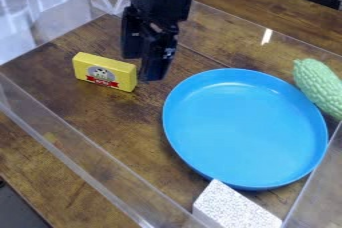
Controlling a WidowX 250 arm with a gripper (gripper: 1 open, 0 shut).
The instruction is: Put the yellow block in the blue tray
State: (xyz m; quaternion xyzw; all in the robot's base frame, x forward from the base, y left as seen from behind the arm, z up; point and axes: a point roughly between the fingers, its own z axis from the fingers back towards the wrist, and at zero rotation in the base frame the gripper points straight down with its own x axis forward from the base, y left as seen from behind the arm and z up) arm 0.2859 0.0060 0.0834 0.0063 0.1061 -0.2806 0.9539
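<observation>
Yellow block [104,72] lies partly hidden behind the parted black fingers [156,62]; any contact is unclear.

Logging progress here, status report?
Gripper open, beside yellow block. Block on table, outside blue tray. Nothing visibly between them.

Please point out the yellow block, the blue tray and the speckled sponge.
Yellow block [115,75]: camera view, lower labelled face.
Blue tray [243,130]: camera view, bare inner bottom.
Speckled sponge [235,208]: camera view, top face.
</observation>
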